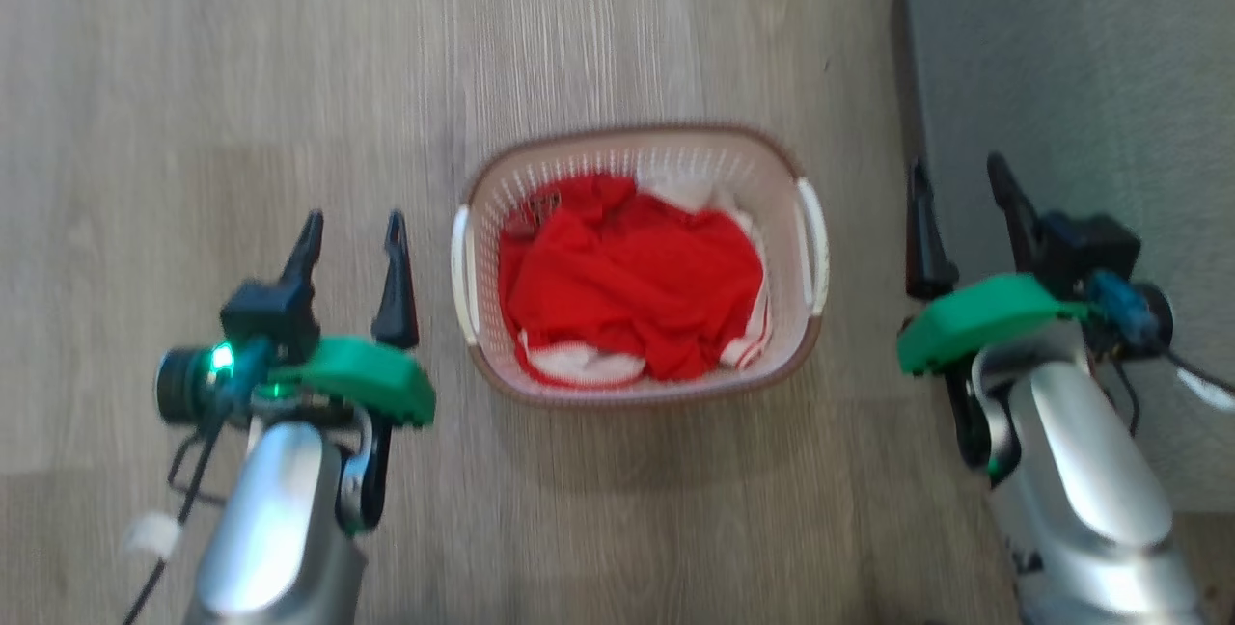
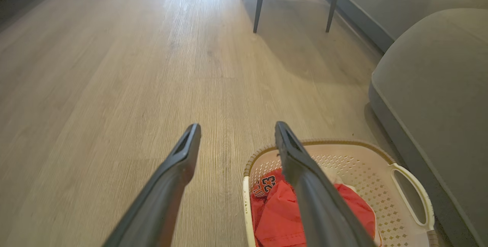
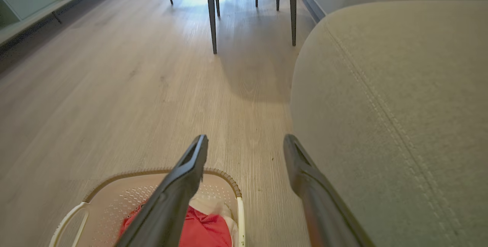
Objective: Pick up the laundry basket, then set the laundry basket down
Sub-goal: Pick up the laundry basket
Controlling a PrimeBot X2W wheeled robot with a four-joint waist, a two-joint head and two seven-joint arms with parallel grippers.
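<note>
Left gripper (image 1: 354, 220) and right gripper (image 1: 955, 167), both spread, flank laundry basket (image 1: 579, 172) holding red clothes (image 1: 627, 287).

floor (image 1: 241, 75): wood-look planks | on it: laundry basket (image 1: 675, 158); probably a grey sofa (image 1: 1061, 46)

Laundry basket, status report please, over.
Left gripper and right gripper open, empty, flanking laundry basket. Basket on floor, red clothes inside. Grey upholstered seat close beside right gripper.
</note>
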